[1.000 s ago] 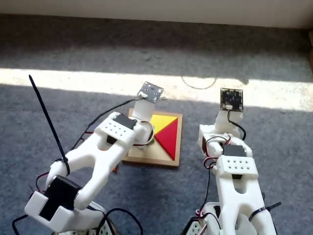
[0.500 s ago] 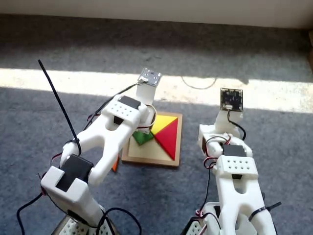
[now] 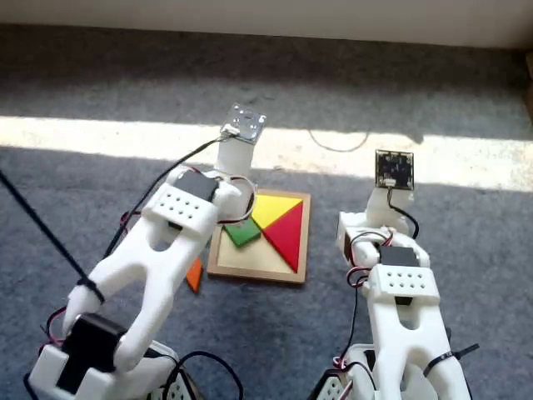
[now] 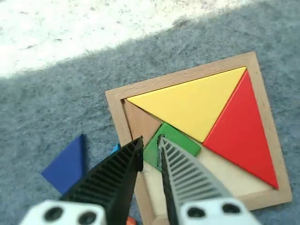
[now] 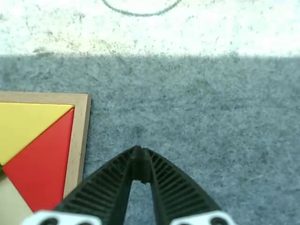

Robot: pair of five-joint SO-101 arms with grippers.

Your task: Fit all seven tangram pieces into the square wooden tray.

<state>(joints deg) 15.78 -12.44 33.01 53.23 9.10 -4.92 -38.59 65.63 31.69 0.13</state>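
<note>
The square wooden tray lies on the carpet. In it, one large triangle occupies the far side and a second the right side. A square piece lies left, touching the first. A loose piece lies outside the tray's near-left corner.

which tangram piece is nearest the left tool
The green piece in the tray, right at the tips of the left tool; the yellow triangle and red triangle lie farther in, the blue piece outside.

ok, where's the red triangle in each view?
High view: red triangle fills the tray's right side.
Left wrist view: red triangle in the tray near the green piece.
Right wrist view: red triangle against the tray rim.
Shared landmark: the yellow triangle touching it.
</note>
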